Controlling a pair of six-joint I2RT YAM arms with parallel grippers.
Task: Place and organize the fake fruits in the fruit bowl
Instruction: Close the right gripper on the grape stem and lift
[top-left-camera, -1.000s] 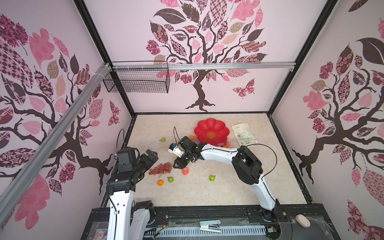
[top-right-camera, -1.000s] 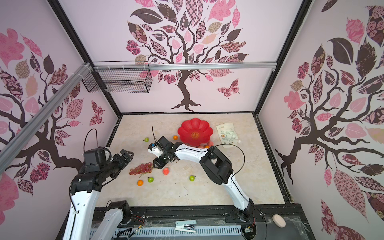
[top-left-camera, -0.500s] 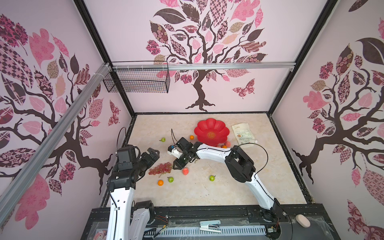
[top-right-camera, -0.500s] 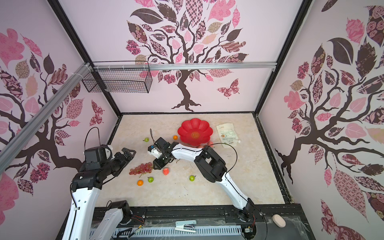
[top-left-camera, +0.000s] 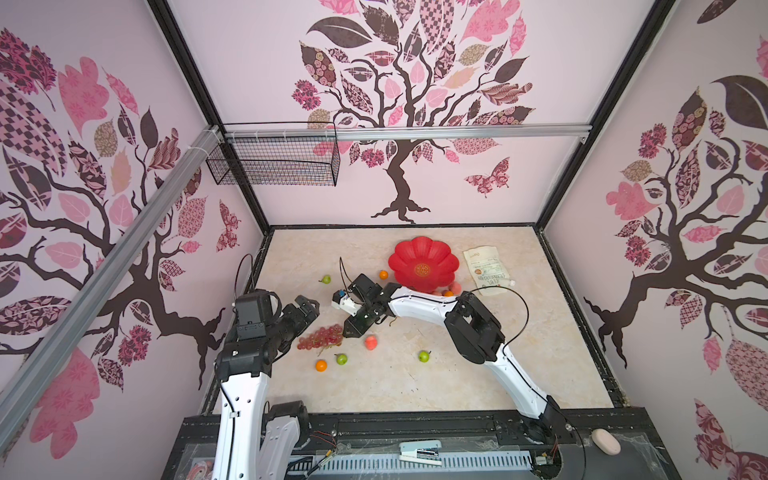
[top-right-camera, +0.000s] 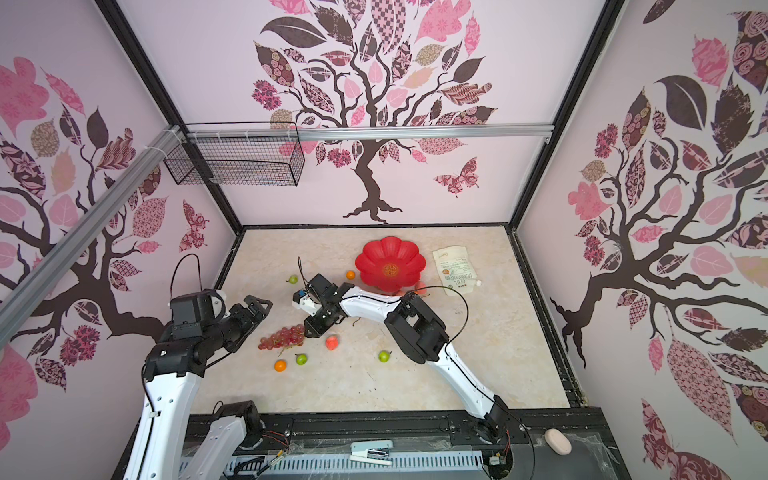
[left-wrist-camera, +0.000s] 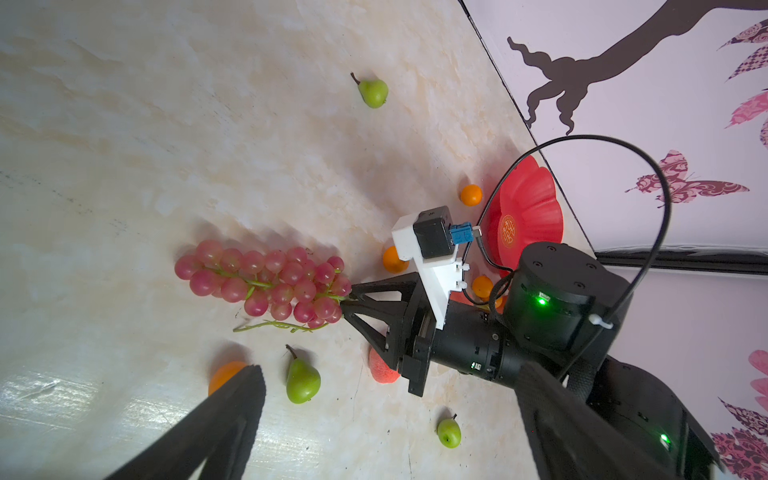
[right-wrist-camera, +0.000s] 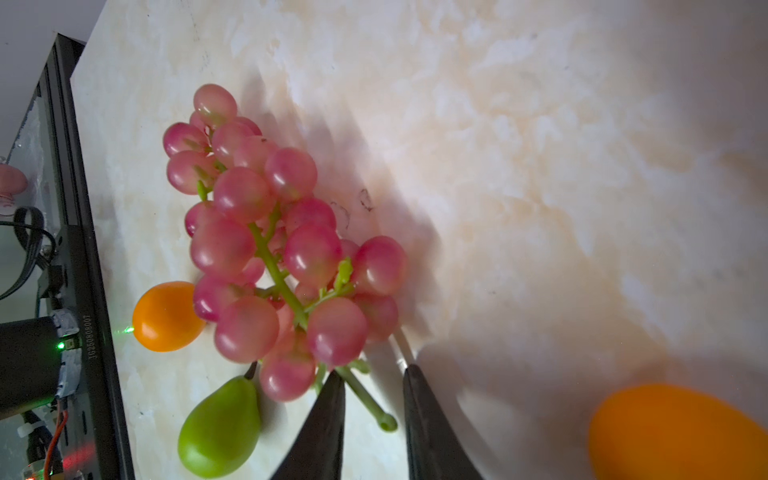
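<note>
**Bunch of pink-red plastic grapes** (right-wrist-camera: 266, 249) on a green stem, lying flat on the pale marbled table (top-left-camera: 415, 386); in both top views the bunch sits left of the table's middle. The right hand (right-wrist-camera: 372, 374) reaches across from the right. Its two black fingers (right-wrist-camera: 328, 415) stand narrowly apart with the free end of the stem lying between them, and a gap shows between the stem and one finger.

Just beside the bunch, on its near side, lie a small orange plastic ball (top-left-camera: 321, 365) and a green plastic pear (top-left-camera: 341, 359). A pink plastic peach (top-left-camera: 371, 342) lies just right of the right hand's tips, and a green plastic apple (top-left-camera: 423, 356) farther right. A second green pear (top-left-camera: 326, 279) and a second orange ball (top-left-camera: 383, 274) lie nearer the back.

The glossy red flower-shaped bowl with a gold centre emblem (top-left-camera: 419, 253) stands towards the back of the table, well apart from the bunch. Pink and orange fruits (top-left-camera: 456, 286) rest on the table at its near rim.

The left hand (top-left-camera: 306, 305) hovers just left of the bunch, its fingers spread wide and empty. A printed paper packet (top-left-camera: 487, 268) lies flat to the right of the bowl, and a black wire basket (top-left-camera: 274, 166) hangs on the rail at the back left corner
</note>
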